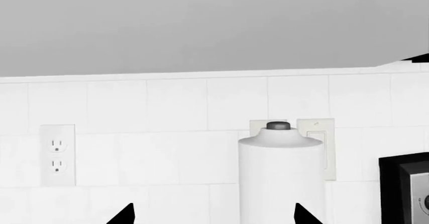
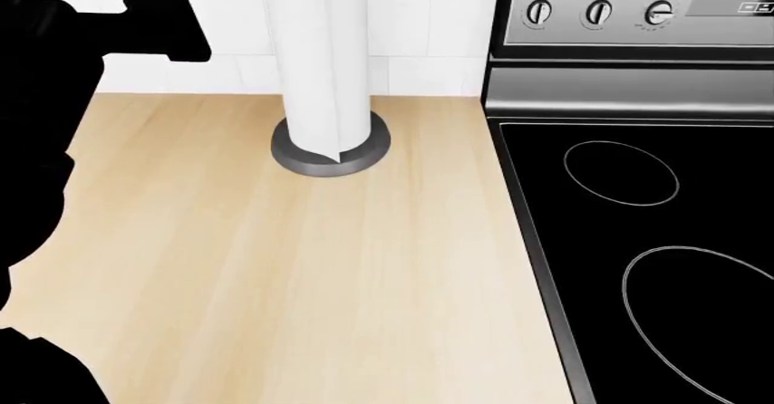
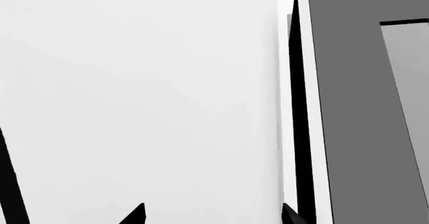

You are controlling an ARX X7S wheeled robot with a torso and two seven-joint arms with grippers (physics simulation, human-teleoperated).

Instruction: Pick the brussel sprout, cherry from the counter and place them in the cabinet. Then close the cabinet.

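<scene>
Neither the brussel sprout nor the cherry shows in any view. The beige wood-grain counter (image 2: 303, 277) lies bare in the head view. My left gripper (image 1: 214, 215) is open with nothing between its black fingertips (image 1: 126, 215); it faces the white tiled wall, under the flat grey underside of what looks like the cabinet (image 1: 201, 28). My right gripper (image 3: 213, 215) is also open and empty, held close to a plain white panel (image 3: 134, 83) with a grey framed panel (image 3: 348, 108) beside it. My left arm (image 2: 72, 105) is a black shape at the head view's left edge.
A white paper towel roll (image 2: 321, 51) stands on a grey round base (image 2: 329, 155) at the back of the counter. The black glass stovetop (image 2: 653, 259) with knobs (image 2: 599, 12) borders the counter on the right. A wall outlet (image 1: 57, 154) sits left of the roll.
</scene>
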